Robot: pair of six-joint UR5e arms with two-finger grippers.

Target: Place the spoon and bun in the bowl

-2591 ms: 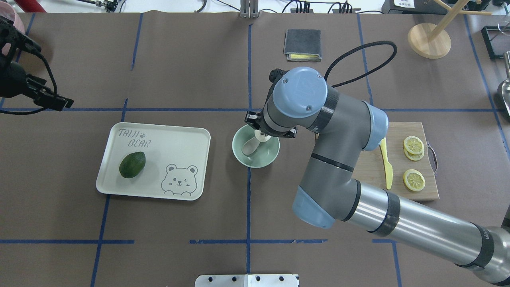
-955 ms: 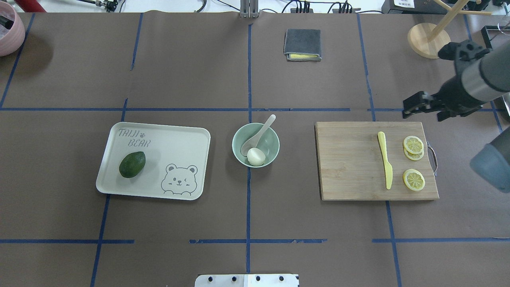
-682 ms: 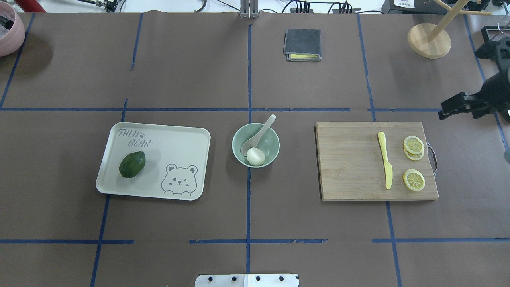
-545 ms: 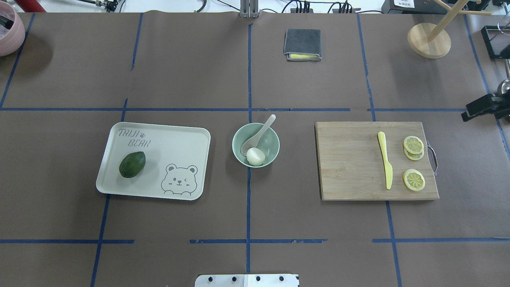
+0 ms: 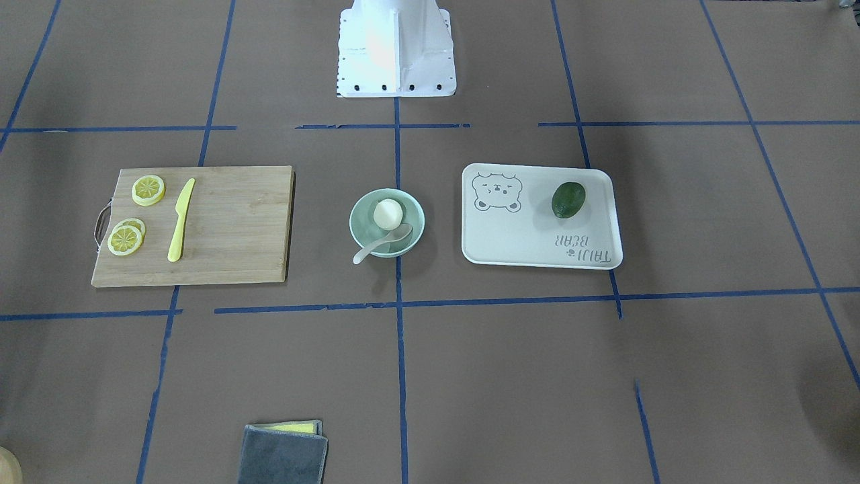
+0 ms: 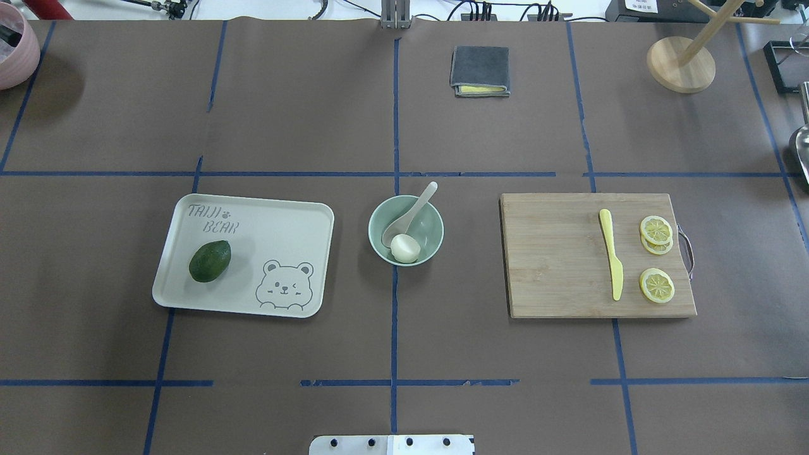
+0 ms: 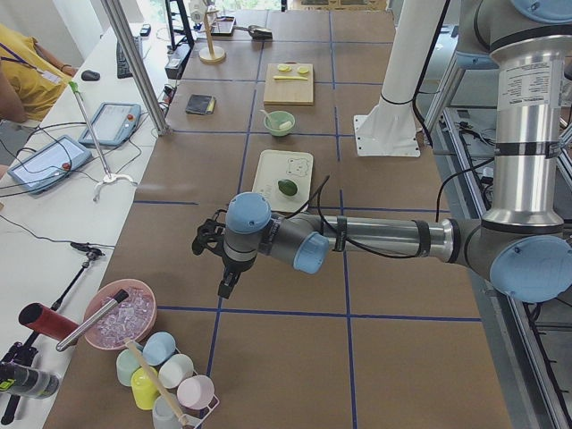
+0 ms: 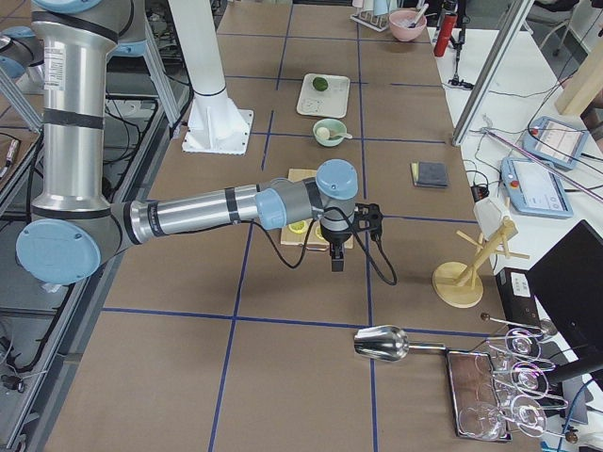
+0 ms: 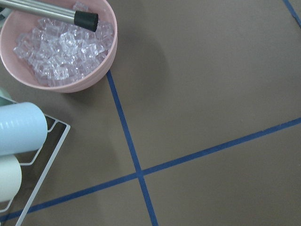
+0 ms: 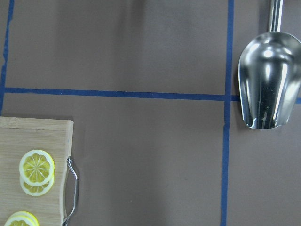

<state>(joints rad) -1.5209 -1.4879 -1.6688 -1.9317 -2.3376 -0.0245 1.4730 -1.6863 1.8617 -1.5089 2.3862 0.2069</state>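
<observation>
The pale mint-green bowl (image 6: pixel 433 242) stands at the table's middle. The white bun (image 6: pixel 405 248) lies inside it on the robot's side. The beige spoon (image 6: pixel 414 212) rests in it with its scoop down and its handle over the far rim. They also show in the front view: bowl (image 5: pixel 361 232), bun (image 5: pixel 388 214), spoon (image 5: pixel 379 243). My left gripper (image 7: pixel 226 284) hangs over bare table far to the left, near the ice bowl. My right gripper (image 8: pixel 337 260) hangs past the cutting board, far right. Both are open. Both hold nothing visible.
A white bear tray (image 6: pixel 284 221) with a dark green avocado (image 6: pixel 210 260) lies left of the bowl. A wooden cutting board (image 6: pixel 556 265) with a yellow knife (image 6: pixel 612 259) and lemon slices (image 6: pixel 656 229) lies right. A grey cloth (image 6: pixel 480 71), a metal scoop (image 10: pixel 268 84) and a pink ice bowl (image 9: pixel 61 47) sit at the edges.
My right arm has drawn back from over the bowl to the right and out of the overhead view. The bun now lies in the bowl beside the spoon.
</observation>
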